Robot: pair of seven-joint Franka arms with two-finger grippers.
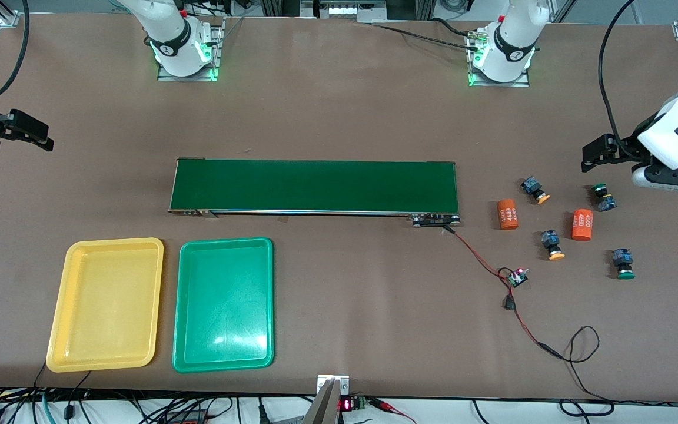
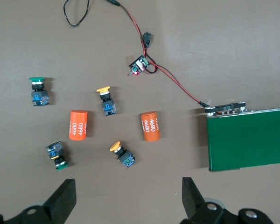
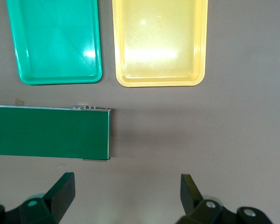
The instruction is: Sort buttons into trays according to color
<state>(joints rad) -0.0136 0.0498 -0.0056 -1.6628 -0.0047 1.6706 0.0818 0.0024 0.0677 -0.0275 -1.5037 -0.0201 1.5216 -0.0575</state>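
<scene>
Both my grippers hang spread wide and empty over the matte brown table (image 1: 339, 106).

Below my left gripper (image 2: 126, 198) lie four stubby round-capped buttons (image 2: 114, 148); below my right gripper (image 3: 126, 196), past the flat green belt (image 3: 49, 133), sit glossy round-cornered trays (image 3: 158, 79), yellow beside green.

Front view: high, facing both arm bases, covering the whole table. Wrist views: each looks straight down from close above one table end, sharing the conveyor belt (image 1: 314, 186) ends.
</scene>
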